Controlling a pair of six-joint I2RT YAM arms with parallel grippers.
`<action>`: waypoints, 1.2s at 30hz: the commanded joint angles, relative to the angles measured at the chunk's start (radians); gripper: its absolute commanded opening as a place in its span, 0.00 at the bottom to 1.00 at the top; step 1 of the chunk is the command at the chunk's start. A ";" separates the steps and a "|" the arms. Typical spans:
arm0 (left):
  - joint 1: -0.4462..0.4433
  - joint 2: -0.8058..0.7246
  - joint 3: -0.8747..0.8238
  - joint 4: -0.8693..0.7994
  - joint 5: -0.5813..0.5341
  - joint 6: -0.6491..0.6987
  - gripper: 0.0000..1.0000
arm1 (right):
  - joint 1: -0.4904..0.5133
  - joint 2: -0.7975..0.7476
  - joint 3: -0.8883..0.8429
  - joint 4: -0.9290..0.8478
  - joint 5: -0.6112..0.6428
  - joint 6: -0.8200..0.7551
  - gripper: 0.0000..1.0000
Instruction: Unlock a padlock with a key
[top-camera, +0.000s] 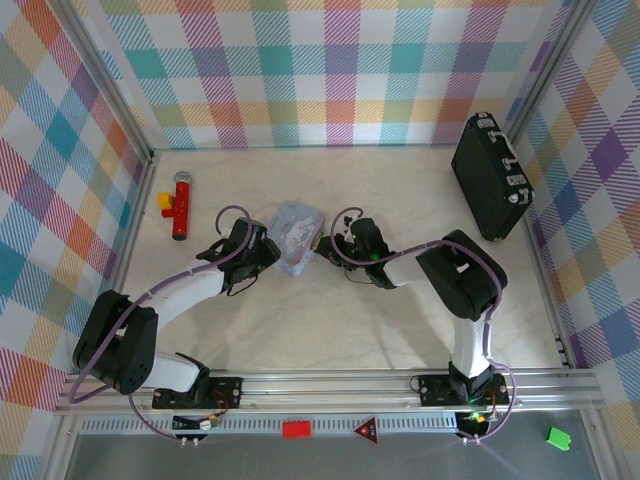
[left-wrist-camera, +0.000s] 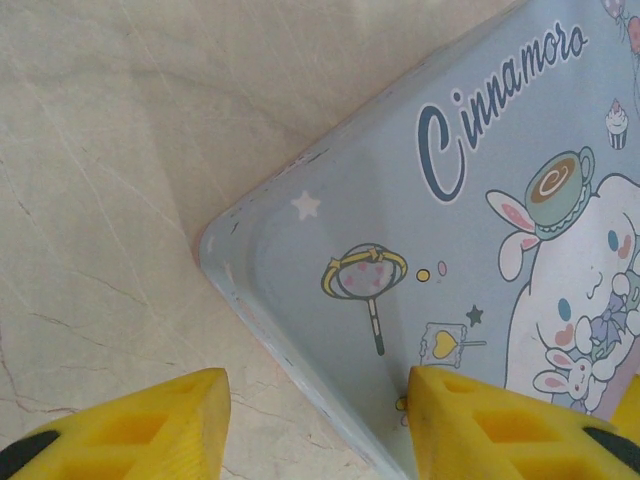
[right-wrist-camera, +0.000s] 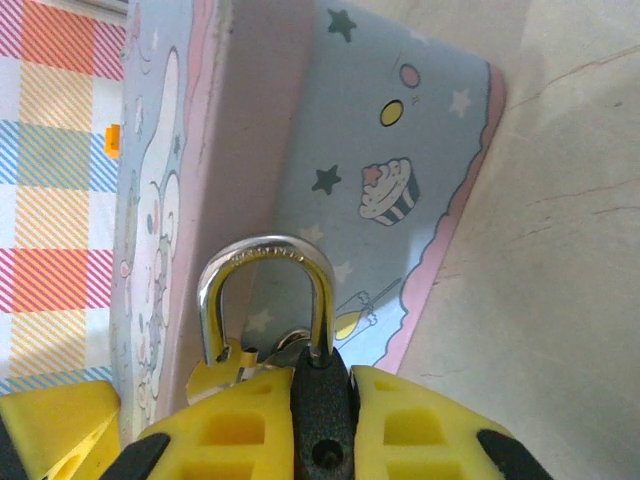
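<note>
From the top camera you see the pale blue tin box lying near the middle of the table (top-camera: 330, 330). Your left gripper (top-camera: 266, 252) sits at the box's 8 o'clock edge. Your right gripper (top-camera: 326, 245) comes in at its 3 o'clock side, and both are close against it. The padlock is too small to make out here. A black case (top-camera: 490, 175) sits well apart towards 2 o'clock, by the right wall. A red toy (top-camera: 181, 206) with a yellow piece lies towards 9 o'clock, near the left wall.

In the left wrist view, your left gripper (left-wrist-camera: 315, 430) has its yellow fingers (left-wrist-camera: 130, 435) spread wide at the bottom of the picture. The finger at 7 o'clock hangs over bare table. The one at 5 o'clock lies at the box's edge, and you cannot tell whether it touches. Nothing is pinched between them.

In the right wrist view, your right gripper (right-wrist-camera: 322, 388) has its fingers (right-wrist-camera: 420, 425) closed on the key (right-wrist-camera: 320, 410), pinching its black head at 6 o'clock. The silvery shackle (right-wrist-camera: 265, 250) rises towards 12 o'clock, in front of the box. Its 3 o'clock leg goes down behind the key's black head. Its 9 o'clock leg ends by a small yellow scrap (right-wrist-camera: 215, 378), and you cannot tell whether it is seated.
</note>
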 joint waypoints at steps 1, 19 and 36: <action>-0.005 0.044 -0.004 -0.092 0.007 0.020 0.50 | -0.023 -0.090 0.030 -0.106 0.019 -0.081 0.02; 0.062 0.444 0.433 -0.199 -0.046 0.323 0.49 | -0.335 -0.250 0.054 -0.814 -0.034 -0.654 0.03; 0.126 0.386 0.488 -0.051 -0.036 0.467 0.53 | -0.385 -0.181 0.109 -0.944 0.014 -0.755 0.17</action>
